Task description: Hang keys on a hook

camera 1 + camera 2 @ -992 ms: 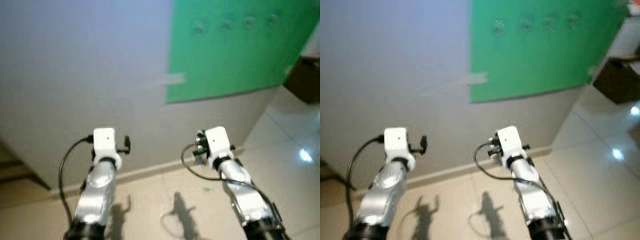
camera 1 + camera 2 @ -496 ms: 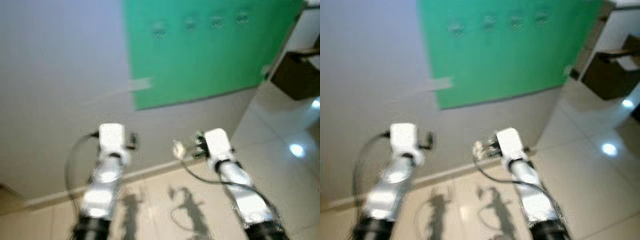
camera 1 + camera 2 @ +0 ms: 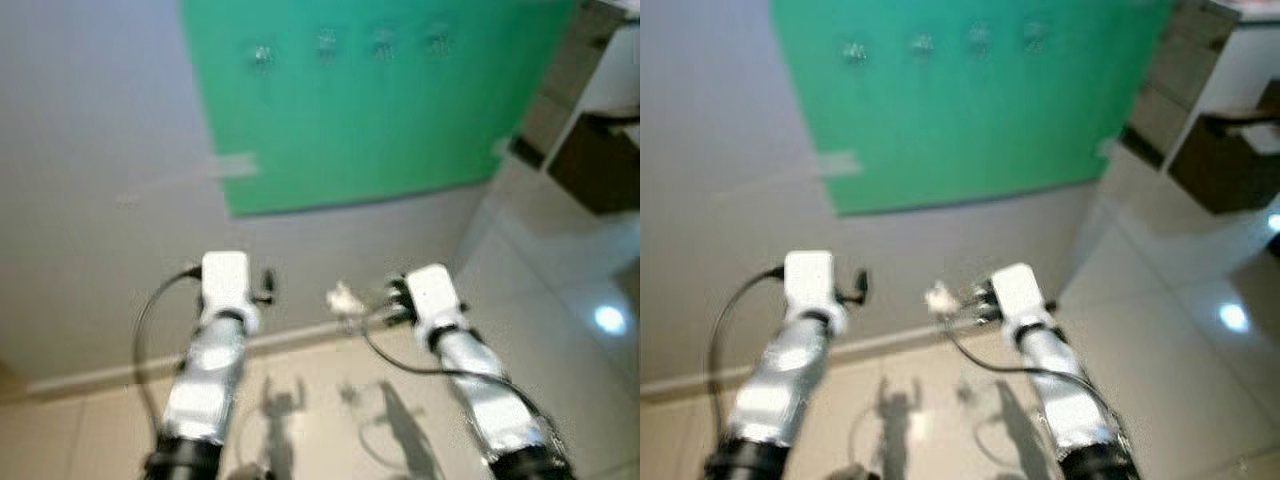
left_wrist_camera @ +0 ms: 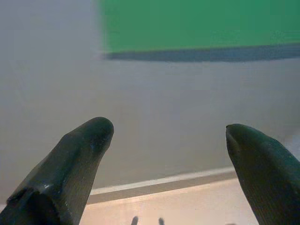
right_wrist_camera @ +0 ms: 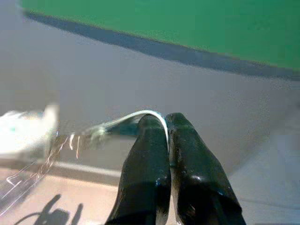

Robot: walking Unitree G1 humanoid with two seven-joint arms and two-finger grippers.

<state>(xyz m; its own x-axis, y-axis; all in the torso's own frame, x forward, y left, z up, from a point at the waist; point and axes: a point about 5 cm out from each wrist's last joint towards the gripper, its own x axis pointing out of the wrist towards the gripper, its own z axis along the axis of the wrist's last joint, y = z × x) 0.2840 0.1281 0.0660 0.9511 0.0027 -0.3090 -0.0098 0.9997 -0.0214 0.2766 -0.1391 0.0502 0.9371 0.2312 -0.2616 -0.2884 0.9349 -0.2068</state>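
The left gripper (image 4: 166, 136) is held out in front of the robot toward the grey wall (image 3: 90, 150), low down near the pale skirting strip (image 4: 159, 183) where wall meets floor. Its two black fingers (image 4: 77, 159) stand wide apart with nothing between them, touching nothing.

To its right, the keys (image 5: 28, 133) hang out from the tips of the right gripper (image 5: 166, 129), on the side toward the left arm. In the head views they show as a small pale blur (image 3: 343, 298) between the two wrists, just beside the right gripper's tips and in front of the wall's lower part. The right gripper's fingers are pressed together, pinching a thin white loop (image 5: 140, 115) of the key bundle at their very tips. From that loop the bundle trails away: a bit of metal, then a whitish tag with a touch of teal, all motion-blurred, so the single keys cannot be made out.

Above both arms a green board (image 3: 380, 110) is fixed to the wall, with a row of four small hooks (image 3: 327, 43) near its upper edge, well apart from the keys. Farther right, the tiled floor (image 3: 590, 330) shines, and a dark brown cabinet (image 3: 600, 160) stands at the edge.
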